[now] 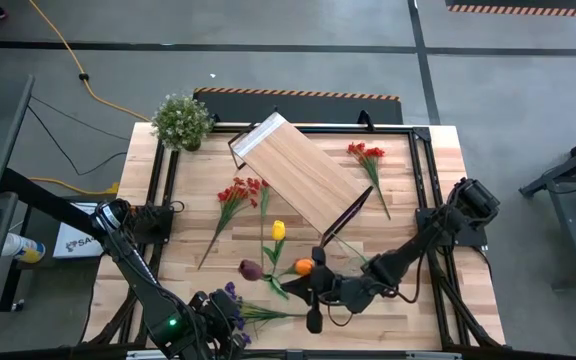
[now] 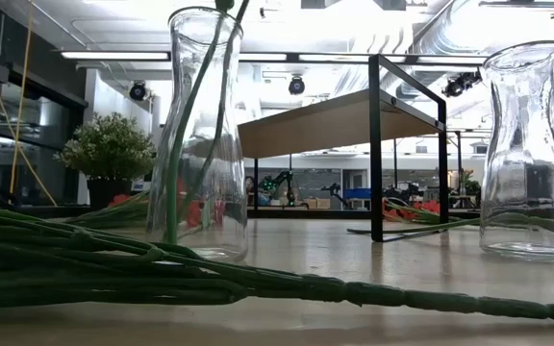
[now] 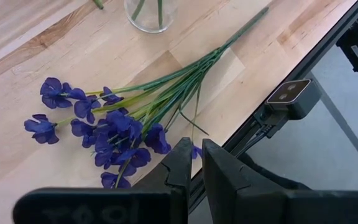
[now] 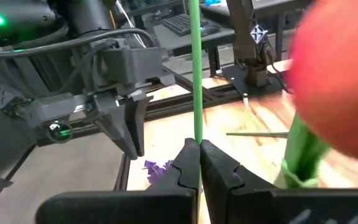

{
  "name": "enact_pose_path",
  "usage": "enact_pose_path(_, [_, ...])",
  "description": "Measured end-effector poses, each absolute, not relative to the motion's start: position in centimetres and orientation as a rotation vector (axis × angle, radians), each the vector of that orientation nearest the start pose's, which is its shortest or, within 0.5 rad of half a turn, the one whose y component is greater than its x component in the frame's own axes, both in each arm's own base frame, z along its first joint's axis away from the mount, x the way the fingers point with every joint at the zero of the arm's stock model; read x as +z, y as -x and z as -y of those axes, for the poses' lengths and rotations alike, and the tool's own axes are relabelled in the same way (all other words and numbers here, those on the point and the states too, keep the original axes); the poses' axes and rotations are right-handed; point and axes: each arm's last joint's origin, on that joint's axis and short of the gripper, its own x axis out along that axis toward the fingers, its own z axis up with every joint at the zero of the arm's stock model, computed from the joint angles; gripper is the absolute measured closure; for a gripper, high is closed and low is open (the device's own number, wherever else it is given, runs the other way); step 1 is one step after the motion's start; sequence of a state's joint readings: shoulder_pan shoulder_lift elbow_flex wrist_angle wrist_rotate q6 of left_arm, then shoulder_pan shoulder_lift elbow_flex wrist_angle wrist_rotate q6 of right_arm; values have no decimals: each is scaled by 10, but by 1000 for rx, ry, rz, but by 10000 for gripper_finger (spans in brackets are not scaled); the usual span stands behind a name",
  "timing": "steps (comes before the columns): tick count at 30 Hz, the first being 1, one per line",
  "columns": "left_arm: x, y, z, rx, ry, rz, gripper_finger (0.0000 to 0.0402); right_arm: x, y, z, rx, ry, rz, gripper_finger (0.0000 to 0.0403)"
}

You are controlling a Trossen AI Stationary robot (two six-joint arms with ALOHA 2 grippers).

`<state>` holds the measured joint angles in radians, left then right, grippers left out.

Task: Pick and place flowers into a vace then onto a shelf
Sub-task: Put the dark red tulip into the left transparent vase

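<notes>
While the right gripper (image 4: 199,149) pinches a thin green flower stem (image 4: 196,68) between its closed fingers, it is held high over the near middle of the butcher-block tabletop (image 1: 408,180), close to an orange tulip (image 1: 304,266). In the low view that stem (image 2: 192,106) stands inside a clear glass vase (image 2: 200,135), with a second clear glass vase (image 2: 535,144) well apart to the other side.

The left gripper (image 3: 191,163) hangs at the near edge of the table with its fingers nearly together and nothing between them, just beside a purple spray of small blossoms (image 3: 98,124) lying flat on the wood.

Around them are a yellow tulip (image 1: 278,230), a maroon tulip (image 1: 251,269), a red small-blossom spray (image 1: 238,192) and another red spray (image 1: 366,152). The long light-wood shelf on its thin black frame (image 1: 298,175) stands diagonally across the table's middle, and a bushy green potted plant (image 1: 182,121) occupies the far left corner.
</notes>
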<state>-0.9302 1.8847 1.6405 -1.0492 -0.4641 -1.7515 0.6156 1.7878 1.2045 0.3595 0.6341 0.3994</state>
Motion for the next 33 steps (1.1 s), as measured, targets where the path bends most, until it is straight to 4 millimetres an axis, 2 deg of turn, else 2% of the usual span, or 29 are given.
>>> enact_pose_path(8, [264,-237,296,500,733,-946,328,247,-332,-225,-77,-289,-254,403])
enact_pose_path(29, [264,-238,297,500,745,-941,328,248,-331,-221,-176,-207,-199,403])
enact_pose_path(33, [264,-237,297,506,754,-937,328,251,-326,-228,-149,-204,-189,403])
